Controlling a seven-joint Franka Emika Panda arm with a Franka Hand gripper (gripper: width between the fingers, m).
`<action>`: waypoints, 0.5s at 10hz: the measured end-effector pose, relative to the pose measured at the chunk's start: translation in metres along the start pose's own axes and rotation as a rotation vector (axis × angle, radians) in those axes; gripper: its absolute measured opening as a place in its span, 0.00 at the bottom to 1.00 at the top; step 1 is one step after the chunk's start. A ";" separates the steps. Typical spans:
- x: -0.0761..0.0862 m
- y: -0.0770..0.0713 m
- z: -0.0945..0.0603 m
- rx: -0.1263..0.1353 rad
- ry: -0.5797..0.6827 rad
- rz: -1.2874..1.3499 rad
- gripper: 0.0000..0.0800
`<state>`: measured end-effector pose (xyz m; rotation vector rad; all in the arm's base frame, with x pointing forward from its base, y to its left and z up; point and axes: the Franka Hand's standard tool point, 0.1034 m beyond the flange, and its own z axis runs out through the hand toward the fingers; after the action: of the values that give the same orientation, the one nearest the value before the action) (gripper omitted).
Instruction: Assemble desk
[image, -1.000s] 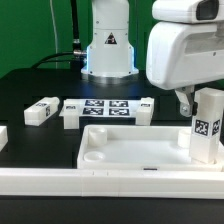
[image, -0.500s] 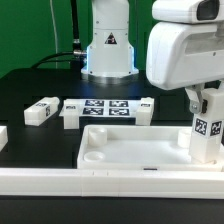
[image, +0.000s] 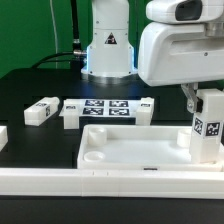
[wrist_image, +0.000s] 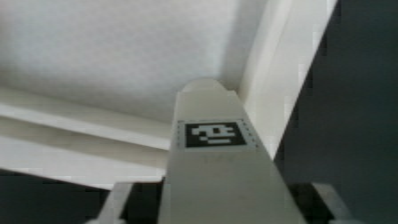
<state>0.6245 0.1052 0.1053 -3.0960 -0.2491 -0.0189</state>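
Partly, the edge barrier is cut off; four legs and one top (image: 130, 145) are counted, the held leg (image: 207, 132) clamped in the claw (image: 204, 100).

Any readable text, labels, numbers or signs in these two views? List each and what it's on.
Words, brands, numbers: none readable in either view.
Black triangular sign, symbol inside too blurred to read: on the robot base.
Black-and-white square tags, patterns only, no characters: on the upright leg, the loose leg and the marker board.
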 end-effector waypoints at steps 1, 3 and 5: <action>0.000 0.000 0.000 0.000 0.002 0.082 0.36; 0.000 -0.001 0.000 0.002 0.000 0.364 0.36; 0.000 0.000 0.000 0.015 -0.002 0.536 0.36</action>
<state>0.6242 0.1050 0.1049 -3.0353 0.5760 0.0019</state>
